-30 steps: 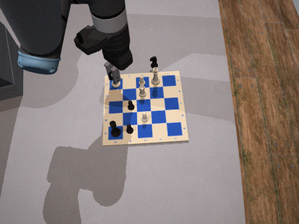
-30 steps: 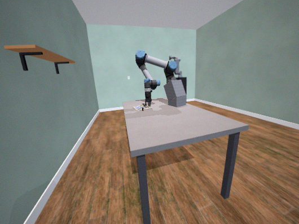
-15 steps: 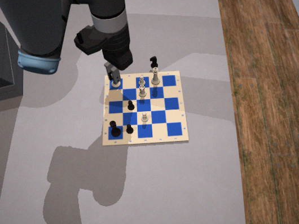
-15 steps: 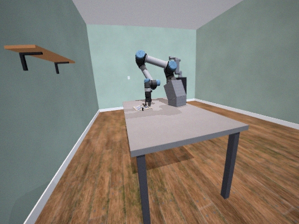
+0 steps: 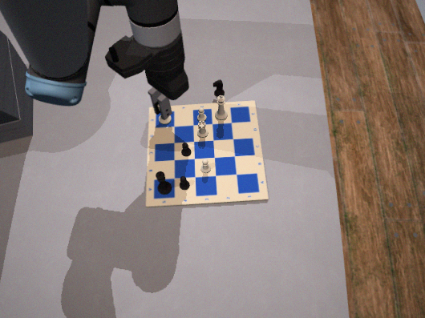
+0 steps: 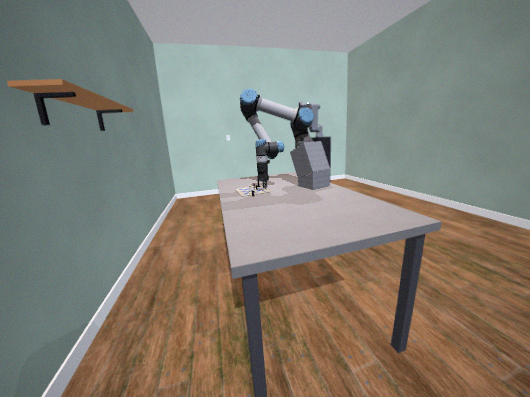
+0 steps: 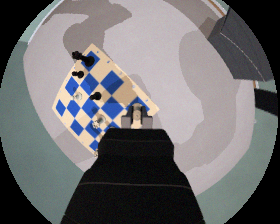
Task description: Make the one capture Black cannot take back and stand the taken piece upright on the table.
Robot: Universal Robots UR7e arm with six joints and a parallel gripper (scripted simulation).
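Note:
The blue and cream chessboard lies on the grey table. My gripper is shut on a white piece that stands on the far left corner square. A black knight stands upright on the table just behind the board's far edge. On the board stand a tall white piece, a white pawn, another white piece, a white pawn, two black pawns and a larger black piece.
The arm's grey base block stands at the back of the table. The table's right edge drops to a wooden floor. A dark box sits at the far left.

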